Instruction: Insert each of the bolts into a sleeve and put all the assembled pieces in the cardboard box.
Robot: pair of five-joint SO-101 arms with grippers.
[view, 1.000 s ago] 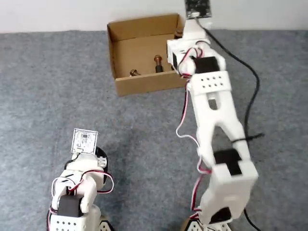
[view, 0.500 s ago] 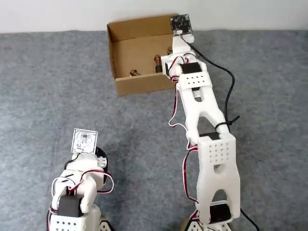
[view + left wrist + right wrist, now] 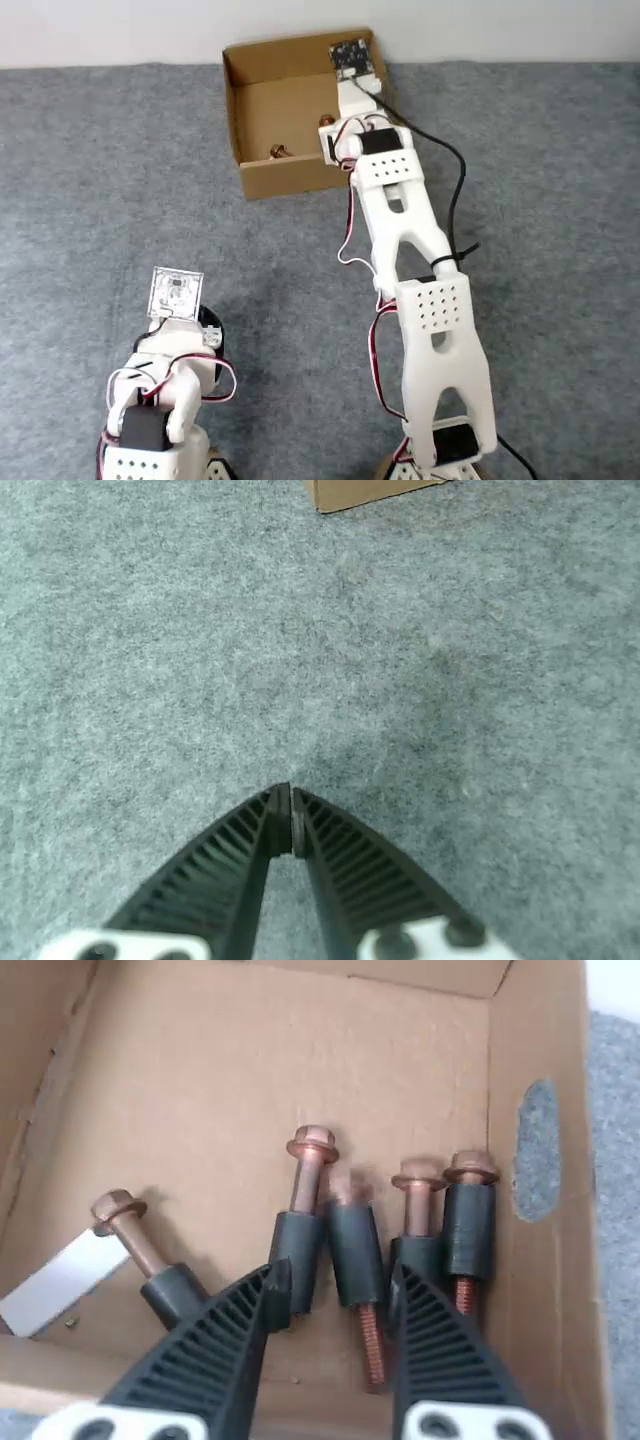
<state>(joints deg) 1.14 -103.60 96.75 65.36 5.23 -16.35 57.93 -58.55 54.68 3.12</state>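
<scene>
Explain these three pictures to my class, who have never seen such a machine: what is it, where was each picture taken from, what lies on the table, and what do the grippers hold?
These are two small white robot arms, side by side on a table covered in grey felt. One picture looks down from a fixed camera above; the other two come from a camera on each arm's wrist. The right arm stretches to the open brown cardboard box. Its wrist picture shows the right gripper open, holding nothing, over five copper-coloured bolts, each in a black sleeve, lying on the box floor. The left arm sits folded near its base; the left gripper is shut, holding nothing, above the felt.
</scene>
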